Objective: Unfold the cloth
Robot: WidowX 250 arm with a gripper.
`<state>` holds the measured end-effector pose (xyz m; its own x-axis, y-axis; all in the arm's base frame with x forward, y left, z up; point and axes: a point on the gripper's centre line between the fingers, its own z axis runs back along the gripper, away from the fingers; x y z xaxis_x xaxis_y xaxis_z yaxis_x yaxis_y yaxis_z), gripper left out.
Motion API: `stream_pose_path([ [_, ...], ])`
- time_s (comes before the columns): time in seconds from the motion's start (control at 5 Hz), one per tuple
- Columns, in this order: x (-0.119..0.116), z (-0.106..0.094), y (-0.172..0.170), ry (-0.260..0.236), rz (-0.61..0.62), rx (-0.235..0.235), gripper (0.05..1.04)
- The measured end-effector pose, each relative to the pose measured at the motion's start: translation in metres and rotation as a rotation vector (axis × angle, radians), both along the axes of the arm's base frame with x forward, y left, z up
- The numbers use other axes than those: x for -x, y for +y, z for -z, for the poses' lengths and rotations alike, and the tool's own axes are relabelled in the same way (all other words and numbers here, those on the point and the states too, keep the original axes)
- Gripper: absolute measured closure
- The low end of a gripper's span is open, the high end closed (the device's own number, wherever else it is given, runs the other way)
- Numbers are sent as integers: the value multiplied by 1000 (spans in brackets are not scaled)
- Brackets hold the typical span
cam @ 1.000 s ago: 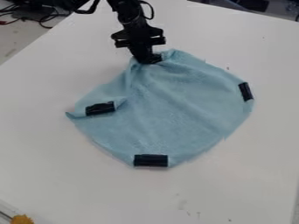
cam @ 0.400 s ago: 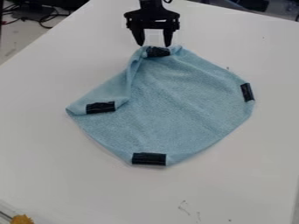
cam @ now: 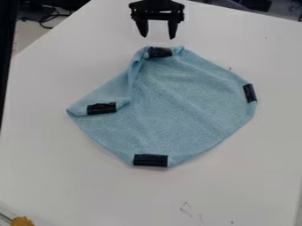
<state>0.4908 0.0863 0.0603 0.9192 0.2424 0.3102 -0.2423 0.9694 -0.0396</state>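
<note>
The black gripper (cam: 157,36) hangs at the top of the view, open, with nothing between its fingers. It is just beyond the cloth's far corner and apart from it. The light blue cloth (cam: 171,110) lies mostly spread on the table, with black tape on its corners. Its upper left edge is folded inward, from the far corner's tape (cam: 160,52) down to the left corner's tape (cam: 101,108). The near corner's tape (cam: 151,160) and the right corner's tape (cam: 249,92) lie at the cloth's outer edge.
The white table (cam: 47,154) surrounds the cloth. Dark cables (cam: 44,18) lie beyond its upper left edge. A small orange-yellow object (cam: 22,221) shows at the bottom left corner. A dark upright strip (cam: 7,57) runs along the left edge.
The gripper has let go of the cloth's far corner, opened and drawn back toward the top edge. The far corner's tape is now uncovered. A dark strip has come in at the left edge.
</note>
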Motion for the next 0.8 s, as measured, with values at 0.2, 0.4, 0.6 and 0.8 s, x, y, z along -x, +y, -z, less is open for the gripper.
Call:
stream_pose_path([
  [0.2, 10, 3, -17, 59, 16, -33, 82],
  [0.4, 40, -17, -29, 127, 6, -63, 82],
  [0.6, 90, -34, -39, 127, -77, -95, 82],
  [0.8, 139, -39, -51, 63, -156, -73, 82],
])
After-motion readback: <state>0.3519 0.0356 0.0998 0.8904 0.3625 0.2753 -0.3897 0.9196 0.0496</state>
